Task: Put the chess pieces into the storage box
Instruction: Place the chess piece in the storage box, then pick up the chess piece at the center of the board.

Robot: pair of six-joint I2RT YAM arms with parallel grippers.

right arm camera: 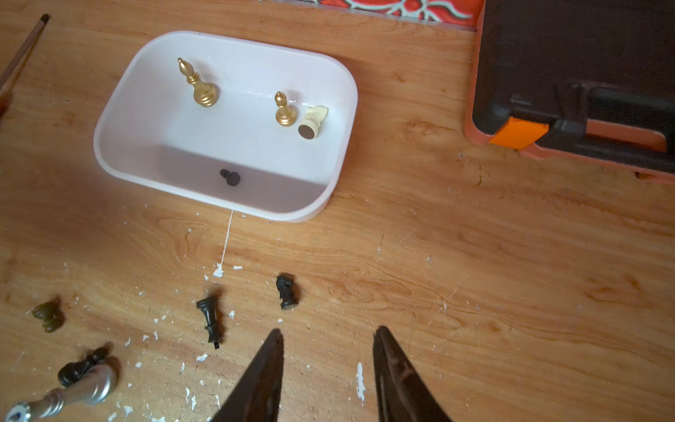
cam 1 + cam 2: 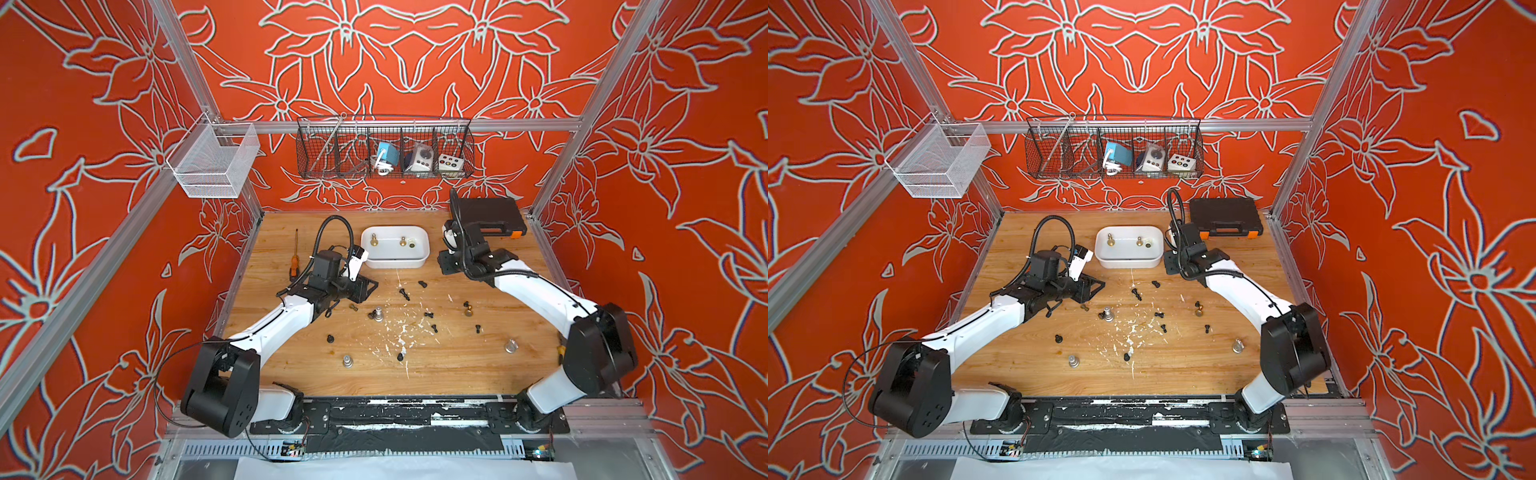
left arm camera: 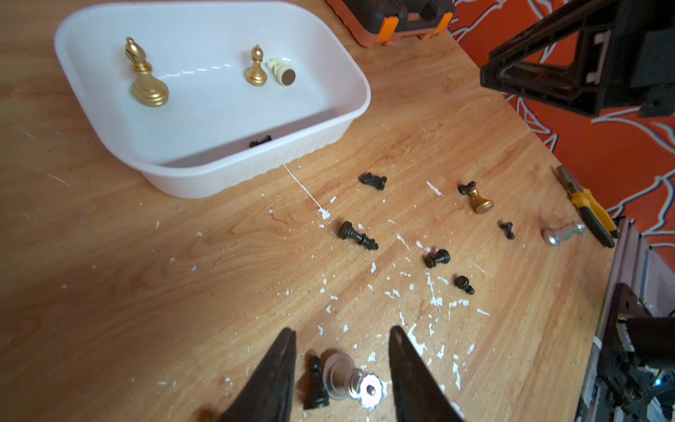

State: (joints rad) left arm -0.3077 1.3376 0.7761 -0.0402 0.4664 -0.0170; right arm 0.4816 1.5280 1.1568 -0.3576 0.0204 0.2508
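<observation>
Currently, the storage box [image 1: 226, 124] holds four chess pieces [image 1: 199, 86] (two gold, one cream, one black) and sits ahead of both pincers. Roughly a dozen more lie loose on the worktop [image 1: 438, 255]. The left pincer [image 3: 342, 330] stands partly spread, empty and well above the worktop, with a fallen silver piece [image 3: 343, 376] lying beyond its fingers. The right pincer [image 1: 327, 330] is likewise spread and empty.

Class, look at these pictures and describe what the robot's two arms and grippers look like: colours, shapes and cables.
Both arms match: the left arm and right arm have smooth white links joined by bulky, rounded black joint housings. A black ribbed hose loops over each wrist. The left gripper and right gripper have glossy black jaws tapering to points.
</observation>
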